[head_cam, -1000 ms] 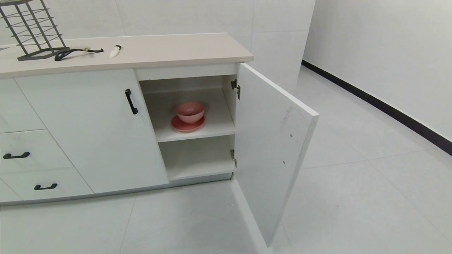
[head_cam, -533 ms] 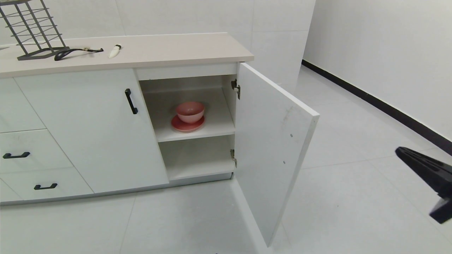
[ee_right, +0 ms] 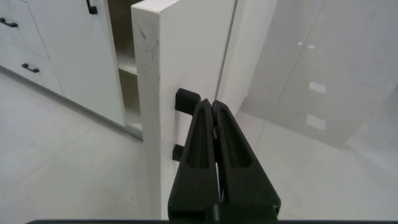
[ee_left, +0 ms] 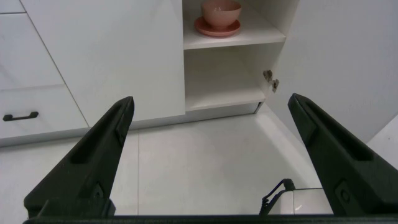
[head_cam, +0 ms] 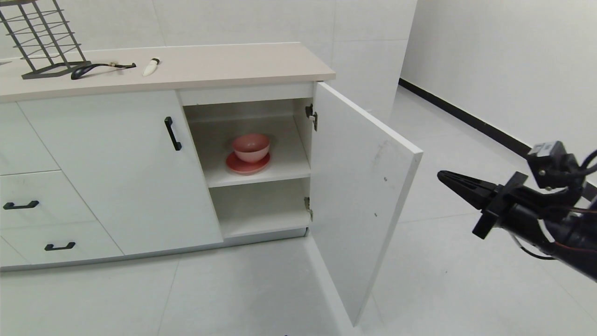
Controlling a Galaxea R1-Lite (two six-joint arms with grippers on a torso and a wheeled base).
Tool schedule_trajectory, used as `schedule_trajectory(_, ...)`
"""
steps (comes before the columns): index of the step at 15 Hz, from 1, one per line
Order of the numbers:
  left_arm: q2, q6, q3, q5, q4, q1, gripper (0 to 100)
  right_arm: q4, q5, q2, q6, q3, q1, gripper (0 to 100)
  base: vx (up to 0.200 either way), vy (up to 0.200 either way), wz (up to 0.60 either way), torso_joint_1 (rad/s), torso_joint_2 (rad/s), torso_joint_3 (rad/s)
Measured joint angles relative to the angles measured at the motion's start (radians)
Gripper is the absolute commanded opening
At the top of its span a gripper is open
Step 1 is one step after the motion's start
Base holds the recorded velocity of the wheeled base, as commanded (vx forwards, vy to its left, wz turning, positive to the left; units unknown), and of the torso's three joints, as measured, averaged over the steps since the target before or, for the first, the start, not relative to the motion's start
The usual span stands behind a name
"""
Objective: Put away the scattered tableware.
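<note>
A pink bowl [head_cam: 251, 147] sits on a pink plate [head_cam: 247, 165] on the upper shelf of the open cabinet; the bowl [ee_left: 221, 11] and plate [ee_left: 217, 27] also show in the left wrist view. The cabinet door [head_cam: 359, 186] stands swung out. My right gripper [head_cam: 443, 176] is shut and empty, out to the right of the door's outer face and pointing at it. In the right wrist view its tips [ee_right: 212, 107] are just short of the door's black handle [ee_right: 184, 102]. My left gripper [ee_left: 211, 102] is open and empty, held up level in front of the cabinet.
On the countertop [head_cam: 233, 60] lie a black-handled utensil [head_cam: 100, 68] and a white utensil [head_cam: 152, 67] beside a wire rack [head_cam: 39, 42]. Closed drawers [head_cam: 28, 205] sit at left. A wall with a black baseboard [head_cam: 466, 116] runs along the right.
My right arm has come into the head view from the right edge and moved left toward the open door, gripper shut. Bowl, plate and door have stayed put.
</note>
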Motion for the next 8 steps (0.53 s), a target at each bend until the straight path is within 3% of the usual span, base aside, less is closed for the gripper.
schedule_trajectory(8, 0.0, 0.0, 0.0, 0.0, 0.0, 0.0, 100, -0.013, 0.0, 0.207, -0.001, -0.159, 0.048, 0, 0.0, 0.0, 0.0, 0.0, 0.0, 0.0)
